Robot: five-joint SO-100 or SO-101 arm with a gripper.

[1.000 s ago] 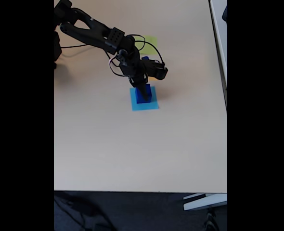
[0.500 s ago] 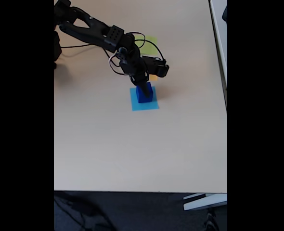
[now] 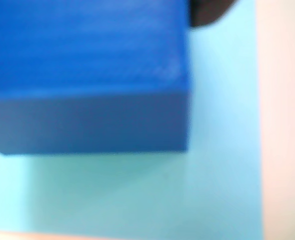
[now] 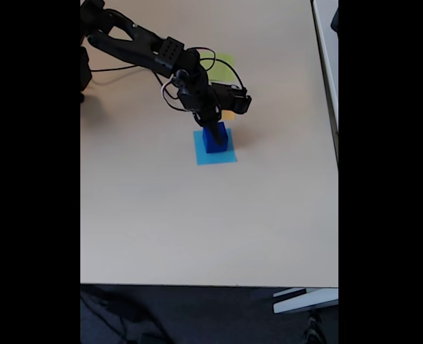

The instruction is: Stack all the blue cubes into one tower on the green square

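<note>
**Blue cube on the wrong-coloured square, claw at its top**

Blue fills most of the wrist view: a dark blue cube [image 3: 87,75] seen close, blurred, resting on the flat light-blue square [image 3: 137,195], with a strip of pale worktop [image 3: 285,120] down the right edge and a dark bit of the arm at the upper right corner. In the fixed view the cube [image 4: 214,137] sits in the upper part of that light-blue square [image 4: 215,154], a little above the frame's centre. It looks somewhat taller than wide there, so it may be more than one cube piled up, but the picture is too small to settle that.

The arm reaches in from the upper left of the fixed view and bends down so that the claw [image 4: 210,122] comes onto the cube from above, touching its upper edge. The claw is gripping the cube, though the fingers show only faintly, black against dark blue.

The green square [image 4: 224,63] peeks out behind the arm, toward the top of the frame, well apart from the cube. A small orange patch [image 4: 228,115] shows just right of the claw. As I judge it, the cube must be lifted and carried up-frame to the green square.
</note>
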